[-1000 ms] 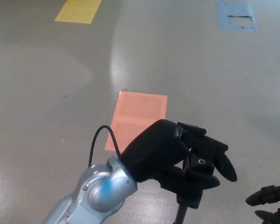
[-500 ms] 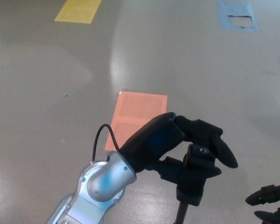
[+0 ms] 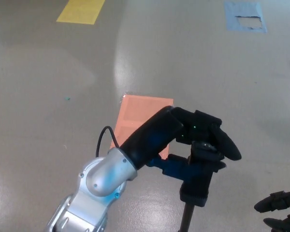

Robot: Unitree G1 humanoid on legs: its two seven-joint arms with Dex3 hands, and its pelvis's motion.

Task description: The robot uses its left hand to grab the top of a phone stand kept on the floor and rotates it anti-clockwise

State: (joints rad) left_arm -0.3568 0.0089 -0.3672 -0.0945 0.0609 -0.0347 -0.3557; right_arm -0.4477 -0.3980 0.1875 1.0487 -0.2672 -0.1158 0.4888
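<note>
The phone stand [image 3: 199,180] is black, with its pole running down out of the bottom edge of the head view. My left hand [image 3: 183,133] comes in from the lower left on a silver forearm and sits on the stand's top. Its fingers [image 3: 222,142] curl over the far side of the clamp head, and the hand is shut on it. The palm hides part of the stand's head. Only the black fingertips of my right hand [image 3: 280,216] show at the bottom right corner, spread apart, holding nothing and well clear of the stand.
The stand is on a grey glossy floor. An orange rectangle [image 3: 140,116] is taped to the floor just behind my left hand. A yellow patch [image 3: 81,10] lies at the top left and a blue patch [image 3: 245,17] at the top right.
My left hand has risen and turned on the stand's top, its forearm swinging left. The stand's head has turned with it. The right hand has not moved.
</note>
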